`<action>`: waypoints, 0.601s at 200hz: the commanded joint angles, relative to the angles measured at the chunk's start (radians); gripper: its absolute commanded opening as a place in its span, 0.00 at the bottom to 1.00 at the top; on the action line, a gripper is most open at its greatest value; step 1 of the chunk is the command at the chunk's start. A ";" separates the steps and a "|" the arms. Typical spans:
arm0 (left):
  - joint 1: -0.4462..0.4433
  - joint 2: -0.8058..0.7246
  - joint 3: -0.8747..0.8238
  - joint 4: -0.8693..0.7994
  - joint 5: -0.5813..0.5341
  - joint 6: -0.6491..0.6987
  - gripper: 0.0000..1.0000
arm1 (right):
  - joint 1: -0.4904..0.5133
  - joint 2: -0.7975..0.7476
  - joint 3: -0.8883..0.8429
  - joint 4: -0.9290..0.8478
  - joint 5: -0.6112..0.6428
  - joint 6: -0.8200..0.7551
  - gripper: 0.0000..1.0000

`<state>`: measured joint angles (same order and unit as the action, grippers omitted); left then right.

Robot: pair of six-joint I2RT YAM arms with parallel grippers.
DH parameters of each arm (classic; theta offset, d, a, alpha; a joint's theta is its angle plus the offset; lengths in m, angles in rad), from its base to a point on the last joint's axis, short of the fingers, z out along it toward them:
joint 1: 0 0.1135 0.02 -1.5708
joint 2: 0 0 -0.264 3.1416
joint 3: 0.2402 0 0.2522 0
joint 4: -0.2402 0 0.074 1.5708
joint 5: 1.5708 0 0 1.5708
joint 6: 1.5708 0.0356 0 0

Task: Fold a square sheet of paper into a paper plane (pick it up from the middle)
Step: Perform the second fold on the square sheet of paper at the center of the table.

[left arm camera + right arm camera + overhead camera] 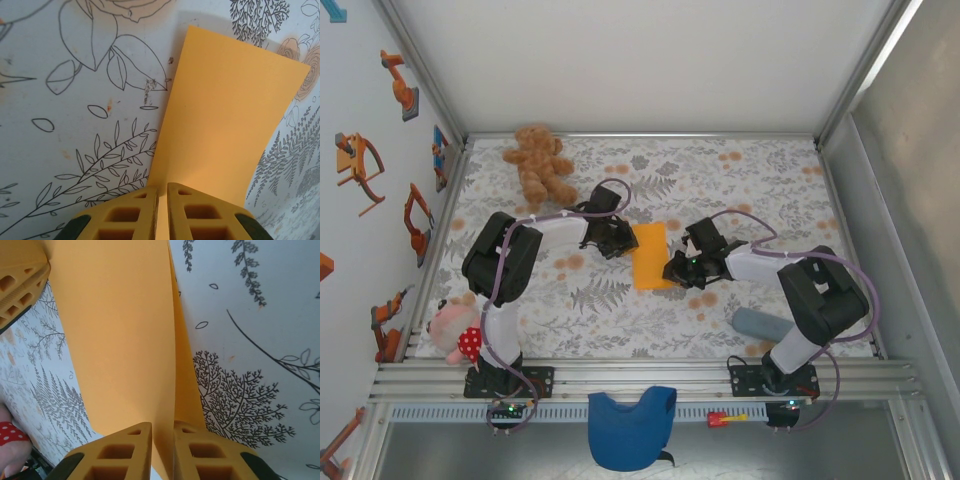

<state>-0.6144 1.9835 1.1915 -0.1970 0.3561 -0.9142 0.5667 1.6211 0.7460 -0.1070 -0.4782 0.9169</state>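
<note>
the square sheet of paper (651, 255) sits in the middle of the flowered table (740, 190), between the two arms and well apart from the teddy bear (540, 165) at the far side. from above it reads as a narrow upright strip, and the right wrist view shows two orange layers lying close together, so it looks doubled over along its length. the left gripper (620, 238) has its fingers slightly apart at the strip's left edge, with the paper running into the thin slit between the pads (145, 200). this looks like an anchor that stops the sheet sliding. the right gripper (677, 270) is still closing on the near right part, its fingers (135, 440) drawing in on the layers where they meet, probably to hold the two halves matched while the crease is set. the paper bows upward between the grippers and is not flat, so the fold seems only partly pressed.
</note>
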 commanded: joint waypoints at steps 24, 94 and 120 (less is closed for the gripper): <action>0.000 0.026 0.009 -0.057 -0.011 0.039 0.15 | 0.007 -0.035 -0.007 -0.017 0.036 0.009 0.08; 0.012 -0.003 0.108 -0.072 0.048 0.202 0.17 | 0.007 -0.050 -0.012 -0.016 0.024 0.005 0.00; 0.016 0.044 0.126 -0.120 0.043 0.222 0.16 | 0.007 -0.043 0.003 -0.007 0.019 0.005 0.00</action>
<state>-0.6067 1.9877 1.2900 -0.2474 0.3836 -0.7494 0.5667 1.5925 0.7414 -0.1146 -0.4557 0.9207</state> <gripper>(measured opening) 0.168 0.049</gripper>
